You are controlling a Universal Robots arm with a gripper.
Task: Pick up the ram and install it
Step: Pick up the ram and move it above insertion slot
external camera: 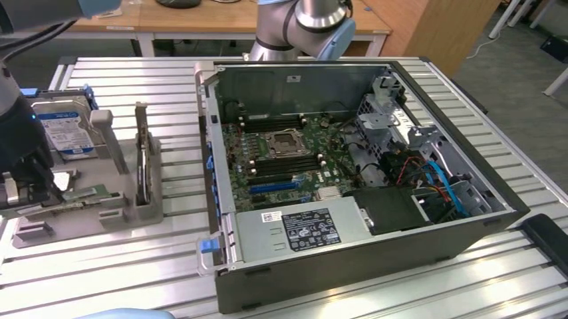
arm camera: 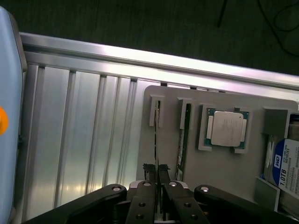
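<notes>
In the wrist view the ram is held on edge above its slot in the grey holder, seen as a thin dark-green line. My gripper is shut on the middle of it, with the black fingers pressed to either side. A second stick stands in the neighbouring slot. In the exterior view my gripper hangs low over the holder at the exterior view's left, next to a green stick. The open computer case lies to the right, with its motherboard memory slots exposed.
The holder also carries a square silver processor and a hard drive with a blue-white label. Upright grey posts rise between the holder and the case wall. The slatted aluminium table ends close by at an edge rail.
</notes>
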